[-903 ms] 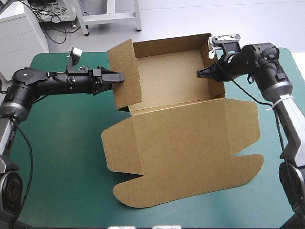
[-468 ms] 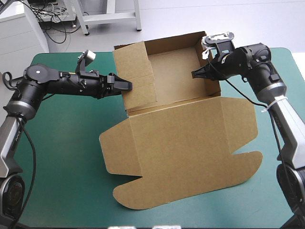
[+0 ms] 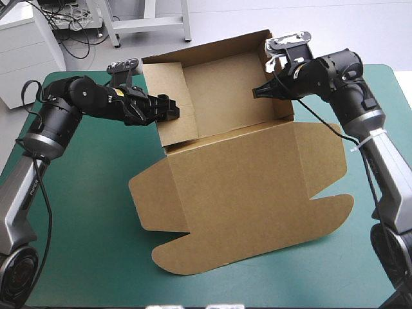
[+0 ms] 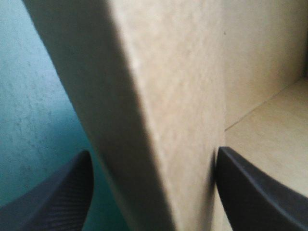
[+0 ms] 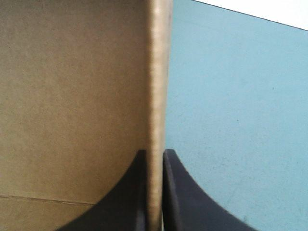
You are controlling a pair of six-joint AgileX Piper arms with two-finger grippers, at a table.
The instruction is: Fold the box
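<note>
Clamped thin, my right gripper pinches the box's right wall, upper right of frame. Spread wide, my left gripper straddles the left wall, upper left. Tray stands top centre, and its lid lies flat mid-frame on the teal-green table.

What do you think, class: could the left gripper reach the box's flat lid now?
Probably yes: the left gripper, fingers apart, only straddles a wall of the box; the lid lies flat right beside it, nothing between.
</note>
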